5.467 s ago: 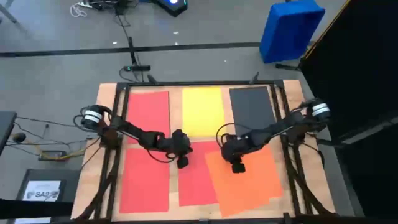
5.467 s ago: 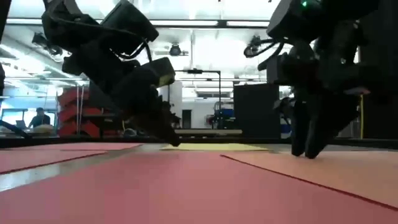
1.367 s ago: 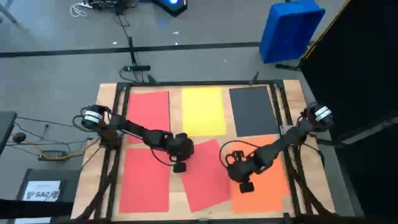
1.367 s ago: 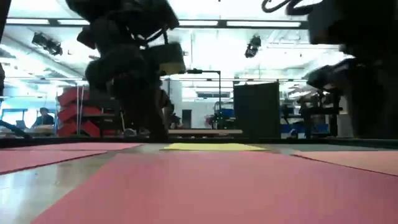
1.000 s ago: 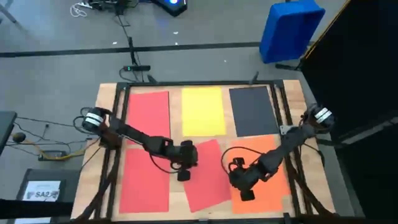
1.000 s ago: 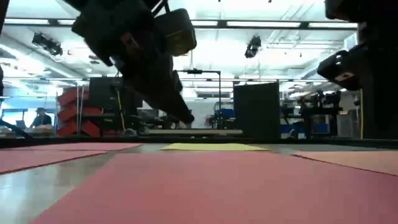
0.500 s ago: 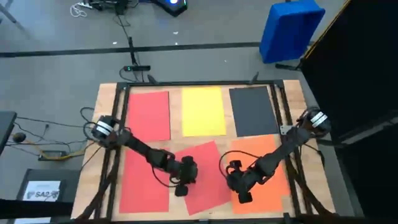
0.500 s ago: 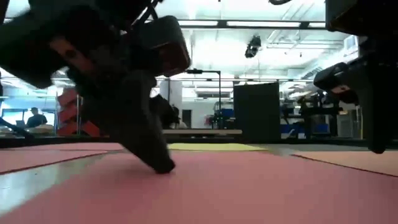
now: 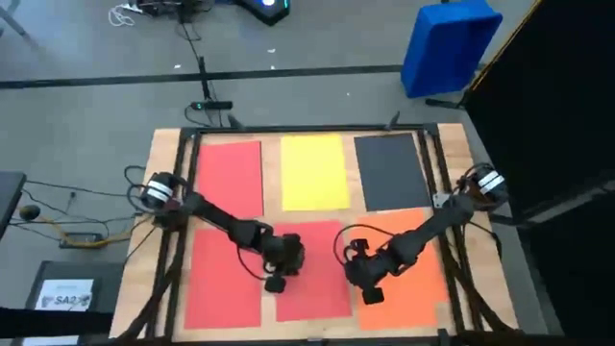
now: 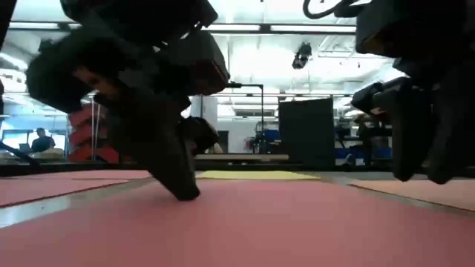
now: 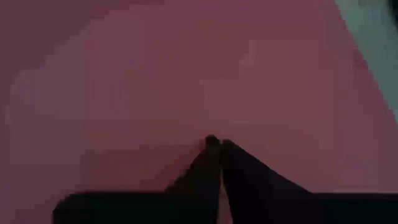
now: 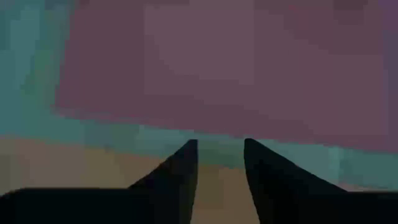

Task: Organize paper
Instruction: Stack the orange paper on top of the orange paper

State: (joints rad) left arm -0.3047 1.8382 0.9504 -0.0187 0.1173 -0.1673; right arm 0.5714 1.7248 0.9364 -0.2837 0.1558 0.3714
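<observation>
Six sheets of paper lie flat on the table: red (image 9: 229,178), yellow (image 9: 314,171) and dark grey (image 9: 392,171) along the far side, red (image 9: 223,279), red (image 9: 317,259) and orange (image 9: 413,255) along the near side. My left gripper (image 9: 274,284) is shut, its tips down on the near middle red sheet (image 11: 186,81). My right gripper (image 9: 370,290) is open over the orange sheet's left edge (image 12: 74,168). Nothing is between its fingers, which point toward the red sheet (image 12: 249,62). My left gripper presses its shut fingertips (image 10: 185,194) down on the near middle red sheet, close to its left edge (image 9: 282,288). The fingers slant down from the table's left and far side. The sheet lies flat on the table. My right gripper: I cannot tell whether its fingertips (image 10: 404,176) touch the orange sheet.
A dark frame (image 9: 187,135) runs around the wooden table. A strip of bare table (image 12: 37,134) shows between the red and orange sheets. A blue bin (image 9: 450,46) stands on the floor beyond the far right corner, and a white-labelled box (image 9: 65,293) at the left.
My left gripper has come down onto the near middle red sheet and moved toward the near edge. The sheet, which lay askew, has turned and now lies square with the others. My right gripper has shifted toward the near edge.
</observation>
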